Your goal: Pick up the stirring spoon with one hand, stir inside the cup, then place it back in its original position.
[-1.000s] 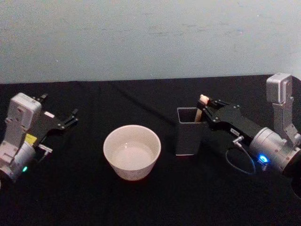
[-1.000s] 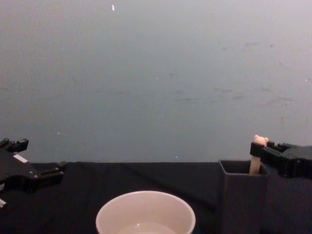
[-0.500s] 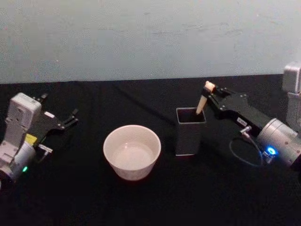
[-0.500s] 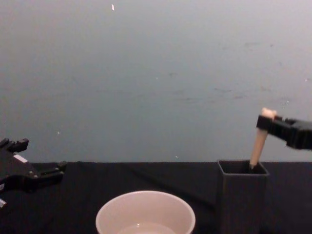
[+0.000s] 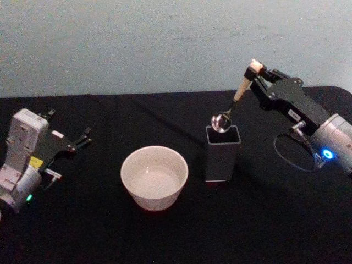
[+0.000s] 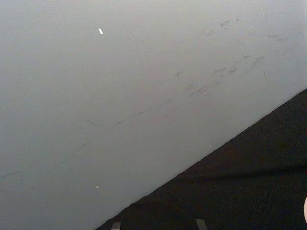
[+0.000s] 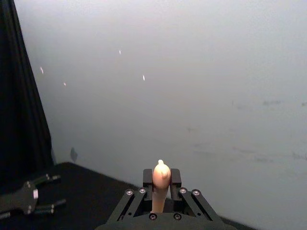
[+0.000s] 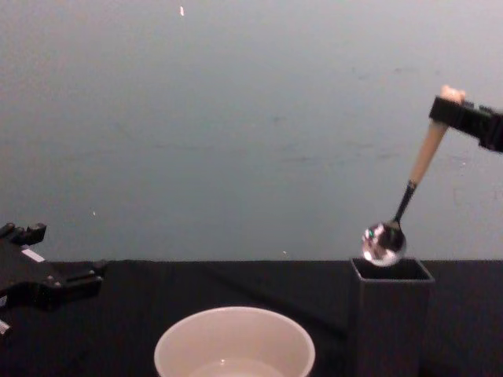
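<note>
Now right pincer [image 5: 254, 72] clamps stirring spoon [image 5: 240, 91], raised to holder [image 5: 222, 159] rim; left pincer [image 5: 69, 124] spread

Right arm is extended forward from the right side, with the wrist held high above the tabletop [image 5: 99, 231] and the forearm sloped upward toward the tool. Right tool [image 5: 254, 70] is noted with fingers closed on the handle top of the stirring spoon [image 5: 240, 89]. Left arm is parked low at the left. Left tool [image 5: 82, 137] is pointed forward and inward, fingers spread apart.
</note>
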Robot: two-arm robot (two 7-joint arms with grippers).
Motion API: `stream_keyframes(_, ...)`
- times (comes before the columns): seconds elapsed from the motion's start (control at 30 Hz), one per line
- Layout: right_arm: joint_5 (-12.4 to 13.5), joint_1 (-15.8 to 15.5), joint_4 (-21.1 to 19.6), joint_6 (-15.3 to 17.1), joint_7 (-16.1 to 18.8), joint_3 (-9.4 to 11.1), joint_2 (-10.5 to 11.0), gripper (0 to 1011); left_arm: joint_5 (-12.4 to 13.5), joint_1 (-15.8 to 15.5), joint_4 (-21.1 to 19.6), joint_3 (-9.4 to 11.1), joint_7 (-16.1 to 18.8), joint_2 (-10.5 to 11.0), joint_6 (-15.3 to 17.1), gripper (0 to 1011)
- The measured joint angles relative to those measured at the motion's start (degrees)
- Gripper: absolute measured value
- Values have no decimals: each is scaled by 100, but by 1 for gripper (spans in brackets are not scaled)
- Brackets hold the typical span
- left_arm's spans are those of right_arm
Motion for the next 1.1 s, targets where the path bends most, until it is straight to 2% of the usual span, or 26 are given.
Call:
stream_keyframes(0.27,134,200,28,-34,-14,-98,-156,214,0,0,0,0,0,0,0,1001)
stream_keyframes(0.7,92,478,288,11,216,-677,-308,214,0,0,0,0,0,0,0,1001)
stream_keyframes(0.83,-8,536,371,9,323,-880,-309,214,0,0,0,0,0,0,0,1001)
stream_keyframes(0.93,-193,579,430,-30,422,-1095,-289,214,0,0,0,0,0,0,0,1001)
stream_keyframes(0.97,-193,579,430,-30,422,-1095,-289,214,0,0,0,0,0,0,0,1001)
stream_keyframes(1.03,-393,599,465,-68,467,-1254,-258,214,0,0,0,0,0,0,0,1001)
stream_keyframes(1.1,-485,606,482,-71,487,-1326,-243,214,0,0,0,0,0,0,0,1002)
